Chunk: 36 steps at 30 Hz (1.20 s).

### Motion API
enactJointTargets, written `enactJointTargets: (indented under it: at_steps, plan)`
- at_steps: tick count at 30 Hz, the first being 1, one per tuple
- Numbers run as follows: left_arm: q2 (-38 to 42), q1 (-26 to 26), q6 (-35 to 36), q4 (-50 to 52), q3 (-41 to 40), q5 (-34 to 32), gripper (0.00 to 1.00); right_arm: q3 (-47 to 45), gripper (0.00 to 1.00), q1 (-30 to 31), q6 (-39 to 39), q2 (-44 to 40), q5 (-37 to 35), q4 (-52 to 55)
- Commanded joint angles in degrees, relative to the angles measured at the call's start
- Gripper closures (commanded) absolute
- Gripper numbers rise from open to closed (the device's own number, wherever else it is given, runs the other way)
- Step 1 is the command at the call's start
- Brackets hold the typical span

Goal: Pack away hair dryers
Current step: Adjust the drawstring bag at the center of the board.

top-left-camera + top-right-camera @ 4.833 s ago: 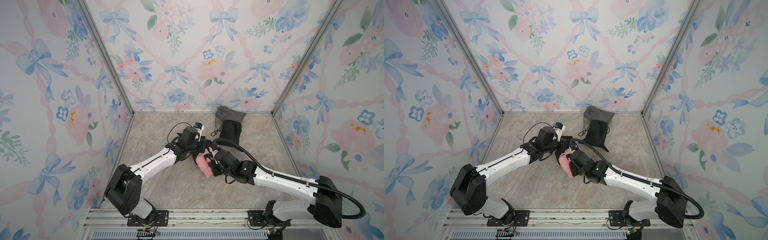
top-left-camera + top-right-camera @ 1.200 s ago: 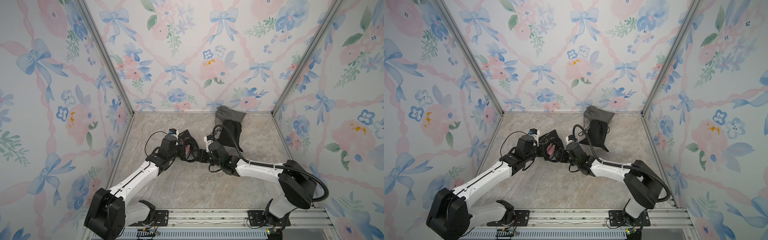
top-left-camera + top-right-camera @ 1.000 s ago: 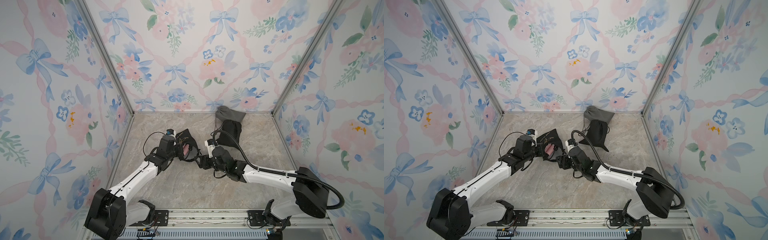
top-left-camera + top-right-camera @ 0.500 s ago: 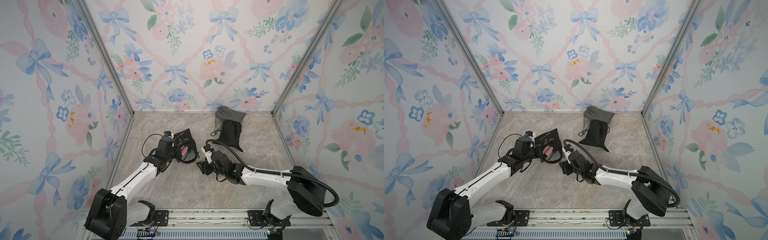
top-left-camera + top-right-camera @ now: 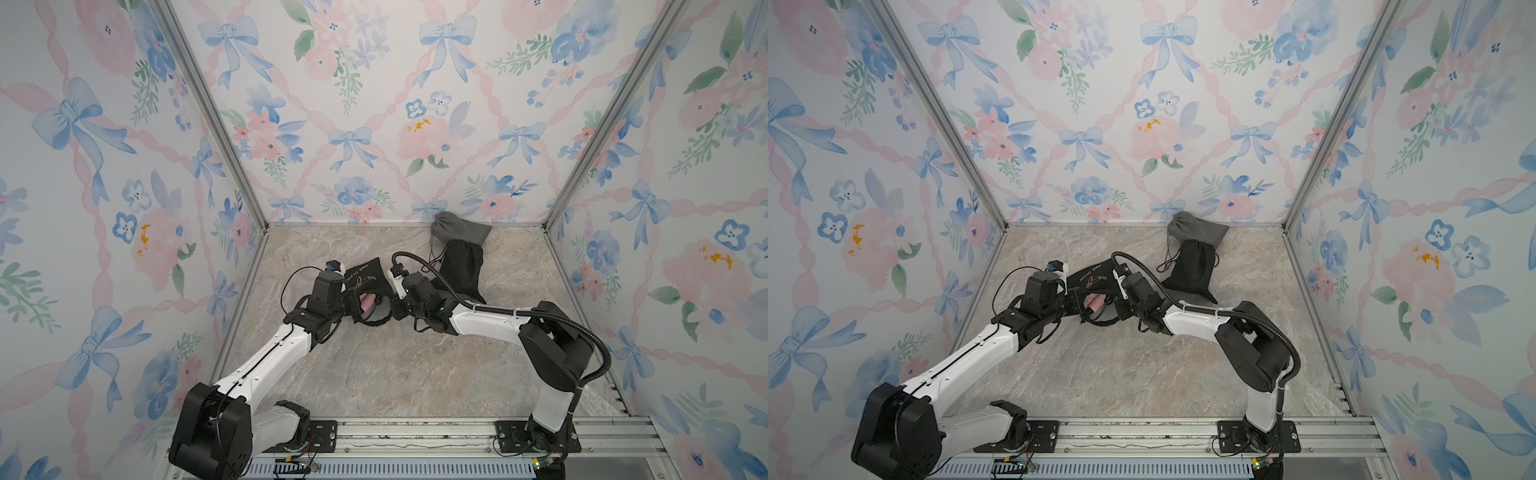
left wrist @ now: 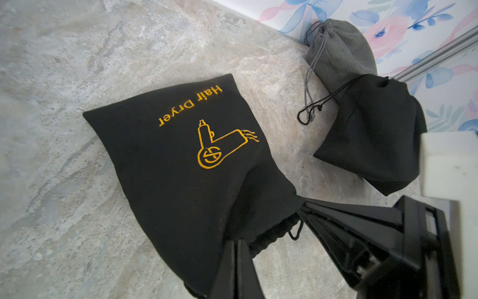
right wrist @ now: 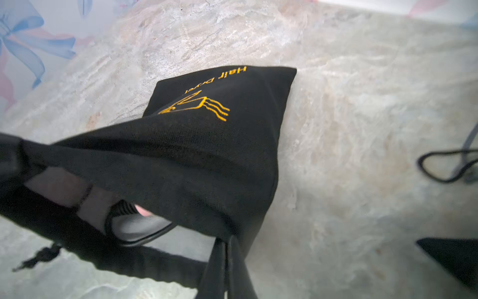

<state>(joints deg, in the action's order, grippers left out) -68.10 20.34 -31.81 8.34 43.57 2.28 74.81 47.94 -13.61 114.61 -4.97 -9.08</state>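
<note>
Left gripper (image 6: 236, 244) clenched on mouth rim of black fabric drawstring pouch with gold print (image 6: 181, 155); right gripper (image 7: 225, 242) pinching opposite rim. Pink plastic hair dryer (image 5: 367, 302) showing inside held-open mouth. Beyond: bulging black fabric pouch (image 5: 461, 270), grey fabric pouch (image 5: 461, 230) touching it, at back wall.

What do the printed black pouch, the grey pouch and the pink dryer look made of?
The printed black pouch looks like soft, matte woven or felt-like cloth, creasing where pulled; its gold motif looks stitched. The grey pouch seems a similar matte fabric, with a cord drawstring. The pink dryer is probably smooth hard plastic, but it is mostly hidden inside the pouch.
</note>
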Motion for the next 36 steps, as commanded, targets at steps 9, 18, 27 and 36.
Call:
enactJointTargets:
  at_steps: [9, 18, 27, 36]
  plan:
    - [-5.62, -4.17, 6.01, 5.84, 19.3, 2.17, 1.0, 10.5, 1.0, -0.31, 3.04, -11.83, 3.19, 16.0]
    - [-12.25, -5.62, 9.26, 8.01, 31.55, 4.22, 1.0, 19.79, 1.0, -2.73, 3.67, -13.66, 3.05, 21.76]
    - [-23.71, -5.85, 12.42, 7.75, 40.56, 6.65, 1.0, 22.38, 1.0, -8.35, 5.54, -7.04, 6.63, 15.22]
    - [-27.04, -4.46, 11.51, 6.92, 41.17, 8.42, 1.0, 16.17, 1.0, -9.34, 11.78, -4.83, 10.63, 5.51]
